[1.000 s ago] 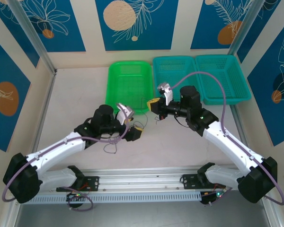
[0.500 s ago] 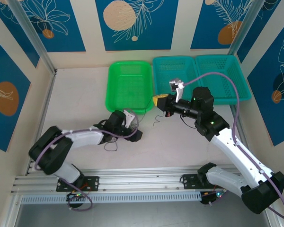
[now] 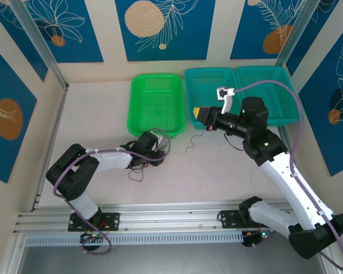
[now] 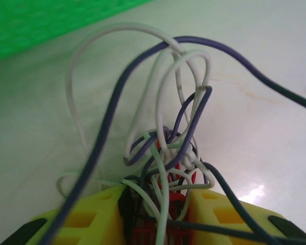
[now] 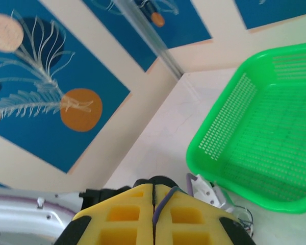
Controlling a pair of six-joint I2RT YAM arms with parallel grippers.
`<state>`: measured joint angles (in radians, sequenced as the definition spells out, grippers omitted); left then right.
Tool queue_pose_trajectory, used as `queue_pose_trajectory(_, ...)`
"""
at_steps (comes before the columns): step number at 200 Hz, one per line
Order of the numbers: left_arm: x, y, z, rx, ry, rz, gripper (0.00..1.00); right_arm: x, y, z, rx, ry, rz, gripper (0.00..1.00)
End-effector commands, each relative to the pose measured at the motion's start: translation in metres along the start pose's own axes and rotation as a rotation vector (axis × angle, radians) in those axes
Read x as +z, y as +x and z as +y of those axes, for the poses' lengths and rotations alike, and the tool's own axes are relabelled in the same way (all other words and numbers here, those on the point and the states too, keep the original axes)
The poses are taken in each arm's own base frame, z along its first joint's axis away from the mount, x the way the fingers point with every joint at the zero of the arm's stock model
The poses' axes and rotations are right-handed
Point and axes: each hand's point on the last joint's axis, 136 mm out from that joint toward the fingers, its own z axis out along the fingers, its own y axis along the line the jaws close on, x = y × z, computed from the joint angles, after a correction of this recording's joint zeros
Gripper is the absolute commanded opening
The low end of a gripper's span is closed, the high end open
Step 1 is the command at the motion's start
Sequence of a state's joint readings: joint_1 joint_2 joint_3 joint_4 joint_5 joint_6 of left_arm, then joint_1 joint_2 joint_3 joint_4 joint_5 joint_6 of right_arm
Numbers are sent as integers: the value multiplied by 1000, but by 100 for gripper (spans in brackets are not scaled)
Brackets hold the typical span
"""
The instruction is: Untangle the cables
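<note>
While left gripper (image 4: pixel 155 200) pins cables (image 4: pixel 166 130), right gripper (image 3: pixel 196 113) withdrew.

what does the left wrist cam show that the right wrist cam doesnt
Left wrist view: the knot close up, with the white cable, black cable and red cable looped together and bunched between the yellow fingers of the left gripper.
Right wrist view: the right gripper shut on one black cable strand, the mesh inside of the green basket, the blue patterned wall and a metal post.
Both: green basket, pale table, black cable.
</note>
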<state>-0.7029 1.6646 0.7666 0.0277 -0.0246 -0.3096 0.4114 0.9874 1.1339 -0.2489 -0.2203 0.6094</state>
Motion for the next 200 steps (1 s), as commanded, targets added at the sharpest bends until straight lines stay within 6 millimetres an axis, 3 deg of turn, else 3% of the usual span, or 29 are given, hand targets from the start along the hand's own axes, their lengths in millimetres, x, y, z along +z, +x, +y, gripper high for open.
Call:
queue_pose_trajectory(1,-5,101,59,-34,-252,326,36,-53,-96,53,-62,-70,-311,0)
queue_pose_trajectory(31,-7,107,64,-86,-263,320,45,-99,-157,52,-24,-10,-508,0)
queue_pose_trajectory(48,-7,106,65,-98,-267,310,48,-117,-182,53,-18,12,-578,0)
queue_pose_trajectory(86,-7,104,66,-120,-261,299,50,-116,-214,55,-7,-6,-594,0)
queue_pose_trajectory(115,-10,115,77,-211,-277,297,49,-123,-246,63,33,-57,-635,0)
queue_pose_trajectory(147,-14,126,89,-321,-286,279,34,-129,-273,63,89,-88,-647,0)
queue_pose_trajectory(200,-20,135,103,-450,-298,265,0,-150,-302,41,195,-88,-676,0)
